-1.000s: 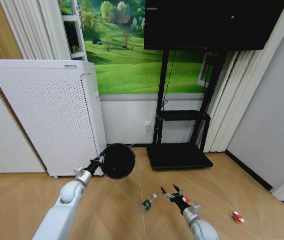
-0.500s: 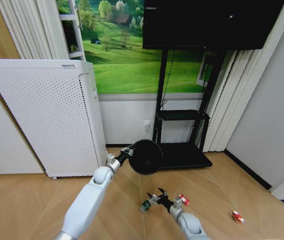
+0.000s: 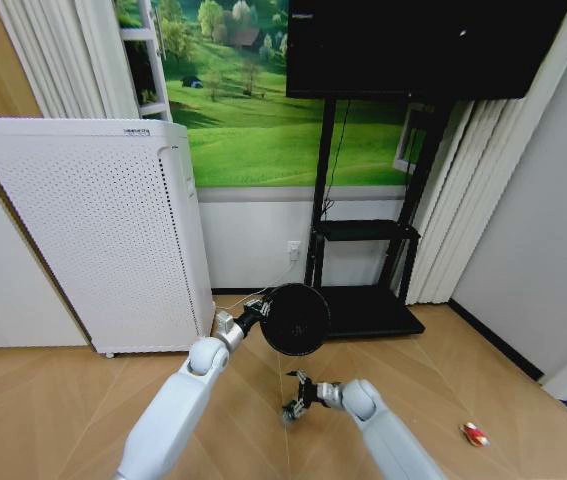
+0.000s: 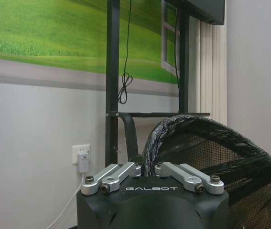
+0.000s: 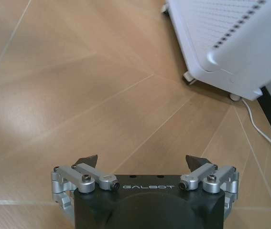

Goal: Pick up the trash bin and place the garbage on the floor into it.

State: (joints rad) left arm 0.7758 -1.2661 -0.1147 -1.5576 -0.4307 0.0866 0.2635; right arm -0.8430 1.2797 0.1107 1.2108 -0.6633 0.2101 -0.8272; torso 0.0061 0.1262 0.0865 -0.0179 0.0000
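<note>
My left gripper (image 3: 256, 309) holds the black mesh trash bin (image 3: 296, 318) off the floor, its open mouth tipped on its side. In the left wrist view the bin's rim (image 4: 148, 151) sits between the closed-in fingers (image 4: 110, 176). The small bottle with a green label (image 3: 289, 411) lies on the wood floor just below the bin. My right gripper (image 3: 299, 391) hovers right above it. In the right wrist view that gripper (image 5: 141, 161) is open, with bare floor between its fingertips. A red-and-white wrapper (image 3: 474, 433) lies on the floor far to the right.
A tall white perforated appliance (image 3: 93, 230) stands against the wall on the left, its wheeled base (image 5: 211, 81) close to my right gripper. A black TV stand (image 3: 358, 310) with a flat base sits behind the bin. Curtains and a grey wall close the right side.
My right arm has swung left, bringing its gripper over the bottle. The left arm carried the bin to the right, from beside the white appliance to in front of the TV stand.
</note>
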